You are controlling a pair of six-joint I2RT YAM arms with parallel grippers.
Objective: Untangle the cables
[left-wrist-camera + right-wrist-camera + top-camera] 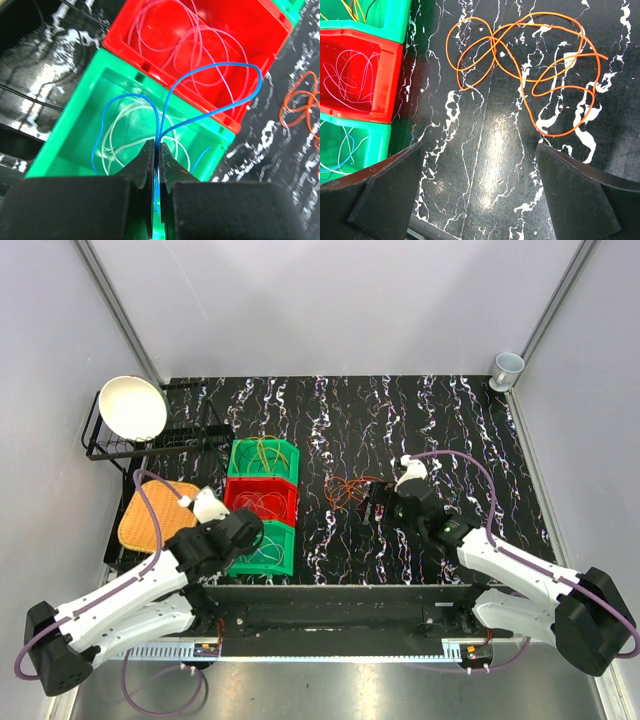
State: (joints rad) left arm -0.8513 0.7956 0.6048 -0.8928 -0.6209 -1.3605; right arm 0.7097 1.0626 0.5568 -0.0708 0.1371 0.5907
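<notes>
My left gripper (159, 146) is shut on a blue cable (210, 95) and holds it over the near green bin (75, 115), which has white cable coils in it. The blue cable loops up over the red bin (125, 30), which holds pink cables (200, 50). An orange cable (530, 65) lies in loose loops on the black marbled table, also seen in the top view (348, 490). My right gripper (480, 150) is open and empty, just short of the orange cable. The far green bin (264, 456) holds yellow and black cables.
A black wire rack (150, 435) with a white bowl (133, 407) stands at the back left. An orange waffle mat (155, 512) lies left of the bins. A white cup (507, 367) sits at the far right corner.
</notes>
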